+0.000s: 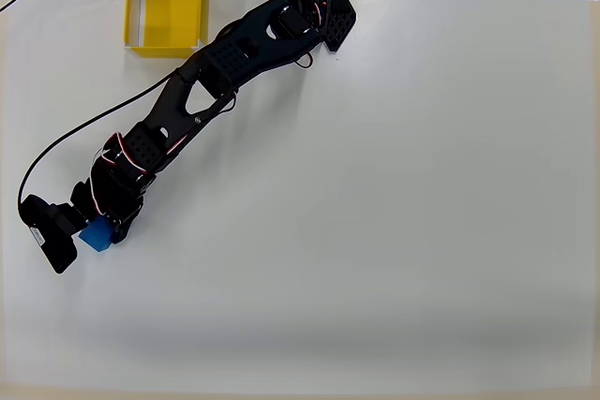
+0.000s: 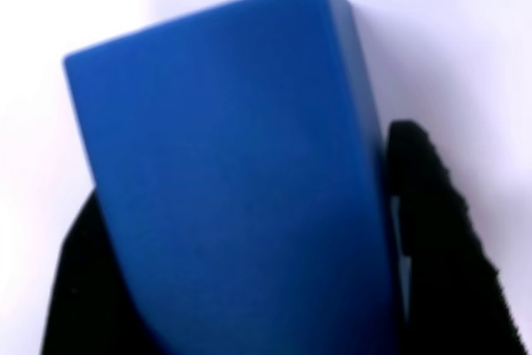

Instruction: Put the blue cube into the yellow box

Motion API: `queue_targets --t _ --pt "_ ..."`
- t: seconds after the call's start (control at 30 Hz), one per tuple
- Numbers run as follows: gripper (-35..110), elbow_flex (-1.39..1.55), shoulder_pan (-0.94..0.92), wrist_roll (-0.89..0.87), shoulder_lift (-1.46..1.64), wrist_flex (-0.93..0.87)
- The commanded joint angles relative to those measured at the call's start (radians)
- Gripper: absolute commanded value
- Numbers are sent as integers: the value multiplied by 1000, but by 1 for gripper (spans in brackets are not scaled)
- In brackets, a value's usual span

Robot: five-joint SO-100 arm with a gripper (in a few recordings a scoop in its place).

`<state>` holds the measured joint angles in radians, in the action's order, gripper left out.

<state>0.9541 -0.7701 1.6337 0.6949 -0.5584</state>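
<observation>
1. While the black arm (image 1: 225, 72) is reaching diagonally from its base at the top edge of the overhead view toward the lower left, its gripper (image 1: 98, 231) is sitting low at the left side of the white table (image 1: 394, 213).
2. Seen from overhead, the blue cube (image 1: 95, 234) is showing as a small bright patch at the gripper's tip, half covered by the black wrist parts, far down the table's left side.
3. Up close in the wrist view, the blue cube (image 2: 241, 180) is taking up most of the picture, with a black finger (image 2: 440, 247) pressing against its right face and another dark finger at its lower left – the gripper is clamping the cube between them.
4. Whether the cube is resting on the table or lifted just off it, I cannot tell.
5. Over in the top left corner of the overhead view, the yellow box (image 1: 167, 12) is standing open-topped beside the arm's upper links, well apart from the cube.
6. Its floor is showing plain yellow inside the thin white rim.
7. A black cable (image 1: 94, 124) is curving across the table from the arm's middle down toward the gripper's camera housing.
8. Across the rest of the surface, the tabletop is lying white and matte under even, soft light – a dark strip is running along the far edge behind it, and a faint warm tint is edging the near border.
</observation>
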Motion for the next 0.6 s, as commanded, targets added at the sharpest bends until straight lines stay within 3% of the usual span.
queue_targets --t 0.0,0.33,0.57 --pt "18 40 -21 23 410 -5" --pt "17 354 -75 54 808 77" --pt "18 614 -252 61 1127 49"
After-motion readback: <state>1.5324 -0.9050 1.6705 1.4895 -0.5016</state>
